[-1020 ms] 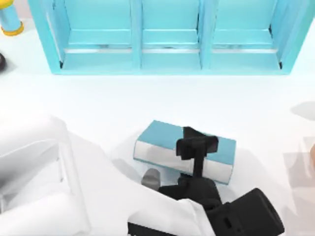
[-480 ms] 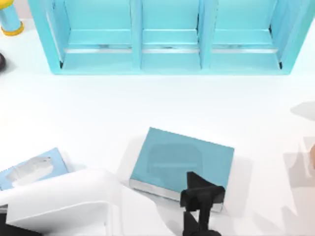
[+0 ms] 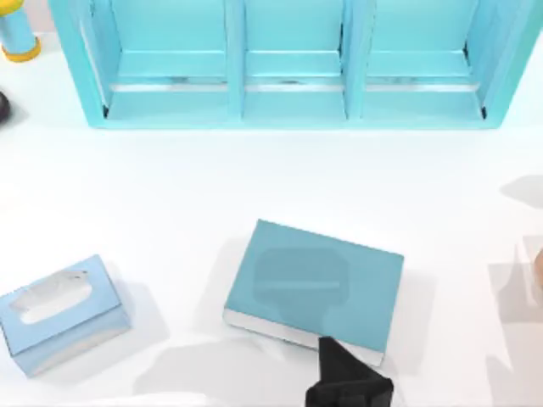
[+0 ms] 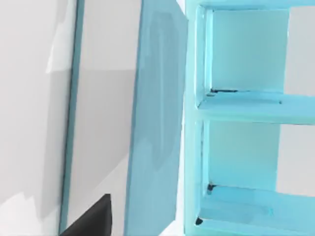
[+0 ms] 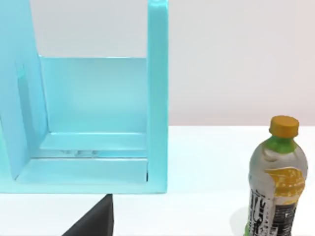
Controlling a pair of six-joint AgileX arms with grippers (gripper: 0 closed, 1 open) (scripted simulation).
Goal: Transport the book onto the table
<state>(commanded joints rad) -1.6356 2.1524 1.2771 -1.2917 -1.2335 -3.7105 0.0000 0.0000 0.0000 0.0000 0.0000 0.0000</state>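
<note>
Our book (image 3: 314, 284) lies flat on the white counter (image 3: 254, 178), at six o'clock from the shelf (image 3: 288, 64), so the carrying looks done. Our left claw (image 3: 348, 381) hovers at its near edge; whether it is apart or together we cannot tell. What remains is clearing the arm away.

You have a teal shelf unit (image 3: 288, 64) with three open compartments standing at the far side, a plain pale wall (image 5: 236, 59) behind it, under soft even light.
</note>
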